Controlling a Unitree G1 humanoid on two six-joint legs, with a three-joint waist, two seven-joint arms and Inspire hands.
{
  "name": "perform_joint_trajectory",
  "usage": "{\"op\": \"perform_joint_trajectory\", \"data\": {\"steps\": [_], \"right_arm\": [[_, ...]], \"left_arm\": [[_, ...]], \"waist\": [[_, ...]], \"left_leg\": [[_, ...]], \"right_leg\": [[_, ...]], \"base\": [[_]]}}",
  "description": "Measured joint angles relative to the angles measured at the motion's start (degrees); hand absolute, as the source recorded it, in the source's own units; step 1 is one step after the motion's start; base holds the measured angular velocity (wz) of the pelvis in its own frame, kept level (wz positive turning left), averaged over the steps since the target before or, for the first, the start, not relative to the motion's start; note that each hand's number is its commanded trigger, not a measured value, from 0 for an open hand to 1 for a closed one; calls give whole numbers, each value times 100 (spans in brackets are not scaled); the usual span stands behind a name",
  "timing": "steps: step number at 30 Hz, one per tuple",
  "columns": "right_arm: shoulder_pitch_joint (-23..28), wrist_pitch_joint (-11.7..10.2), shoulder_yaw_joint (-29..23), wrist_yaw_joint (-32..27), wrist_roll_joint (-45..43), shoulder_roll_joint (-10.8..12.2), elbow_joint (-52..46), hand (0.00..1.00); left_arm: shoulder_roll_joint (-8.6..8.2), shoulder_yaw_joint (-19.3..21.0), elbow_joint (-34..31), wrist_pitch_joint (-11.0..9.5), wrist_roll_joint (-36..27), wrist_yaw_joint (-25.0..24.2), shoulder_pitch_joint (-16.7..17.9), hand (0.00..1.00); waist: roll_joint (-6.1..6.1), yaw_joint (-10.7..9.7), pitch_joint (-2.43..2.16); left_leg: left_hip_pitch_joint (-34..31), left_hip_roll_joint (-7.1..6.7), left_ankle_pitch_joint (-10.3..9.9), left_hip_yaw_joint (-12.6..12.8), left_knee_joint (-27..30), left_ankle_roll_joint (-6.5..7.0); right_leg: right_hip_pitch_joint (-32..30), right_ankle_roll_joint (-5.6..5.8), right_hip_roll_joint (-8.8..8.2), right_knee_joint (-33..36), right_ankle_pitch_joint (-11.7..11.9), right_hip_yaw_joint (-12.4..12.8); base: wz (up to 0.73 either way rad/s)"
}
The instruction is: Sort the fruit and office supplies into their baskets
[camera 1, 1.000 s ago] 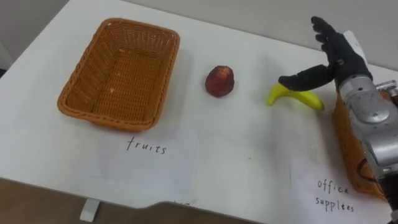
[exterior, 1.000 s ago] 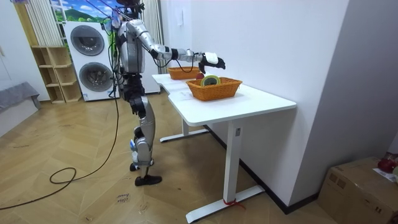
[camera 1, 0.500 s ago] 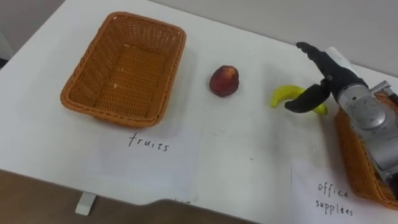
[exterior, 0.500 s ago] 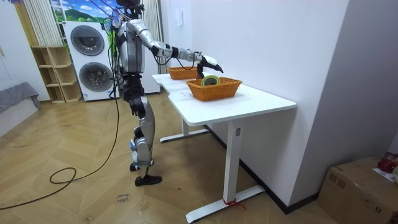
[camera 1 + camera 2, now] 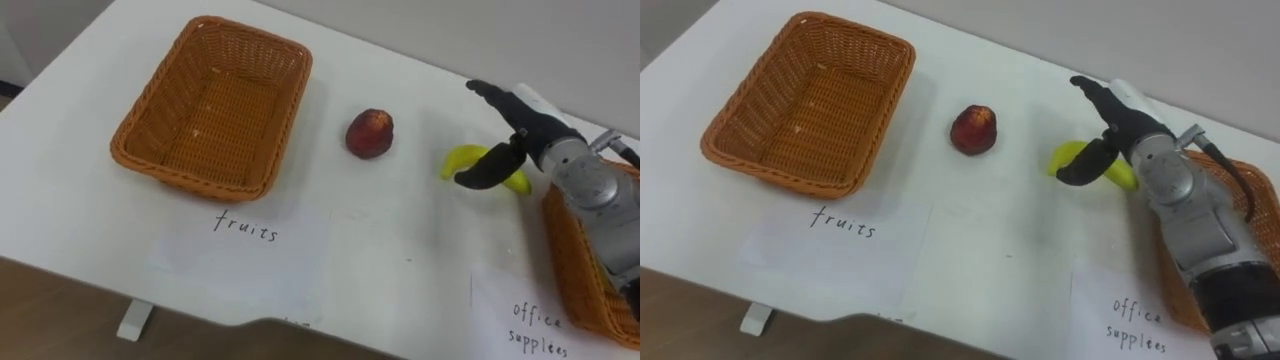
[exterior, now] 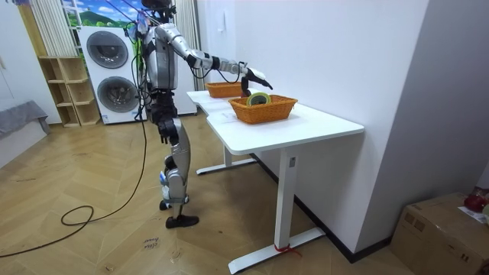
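Observation:
A yellow banana [image 5: 460,158] lies on the white table [image 5: 400,250], right of a red apple [image 5: 370,133]. My right hand [image 5: 520,128] is down over the banana's right half, open: fingers straight and stretched past its far side, thumb hanging in front of its near side. That half of the banana is partly hidden by the hand. The empty wicker fruit basket [image 5: 210,105] stands at the left. The office-supplies basket [image 5: 575,255] sits at the right edge under my forearm. In the room view it holds a roll of tape [image 6: 258,98].
Paper labels lie at the table's near edge: "fruits" [image 5: 245,228] before the left basket, "office supplies" [image 5: 535,322] before the right one. In the room view I stand at the table's long front side with the right arm reaching over it; a wall runs behind the table.
My right hand has come down from above the banana, and its thumb now hangs in front of the fruit. The camera has shifted slightly; apple and baskets have not moved.

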Motion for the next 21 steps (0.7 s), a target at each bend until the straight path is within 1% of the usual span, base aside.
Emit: {"op": "perform_joint_trajectory", "data": {"steps": [2,8,11,12,14,16,18,21], "right_arm": [[0,-1,0,5,-26,0,-7,0],[-1,-4,26,180,-657,0,-7,0],[-2,-3,150,192,-872,0,0,0],[-2,-3,180,204,-912,0,20,0],[-19,-5,243,205,-1086,1,135,0],[-30,4,397,218,-1157,2,411,0],[-29,9,472,267,-1246,2,498,0],[-75,0,465,265,-1289,1,482,0]], "left_arm": [[4,0,3,-1,-5,-3,0,0],[4,-9,2,-76,-128,25,5,0],[12,-12,-3,-101,-140,57,4,0],[17,-19,-3,-101,-136,63,-3,0],[21,-46,-6,-101,-148,70,-23,0],[62,-253,-4,-101,-181,75,-66,0],[62,-309,-2,-100,-180,75,-91,0],[82,-352,2,-98,-182,75,-111,0]], "waist": [[3,3,2],[11,20,9],[13,22,11],[33,34,26],[54,73,42],[80,116,62],[111,120,85],[117,116,83]], "left_leg": [[0,0,0,-3,-7,0],[1,0,0,15,-5,0],[-9,0,0,-18,-8,0],[-14,-1,0,-21,-7,0],[-24,-5,0,-26,-5,0],[-46,-10,0,-34,2,0],[-76,-14,0,-51,4,1],[-106,-8,1,-71,6,-2]], "right_leg": [[-3,0,2,-2,0,2],[-2,0,1,-2,0,-3],[-2,0,1,-8,0,-32],[-2,0,0,-10,0,-34],[-2,0,-1,-10,0,-37],[-2,0,-5,-9,0,-59],[-15,0,-10,-10,0,-81],[-51,0,-2,-8,0,-86]], "base": [[0],[0],[0],[0],[0],[5],[3],[0]]}}
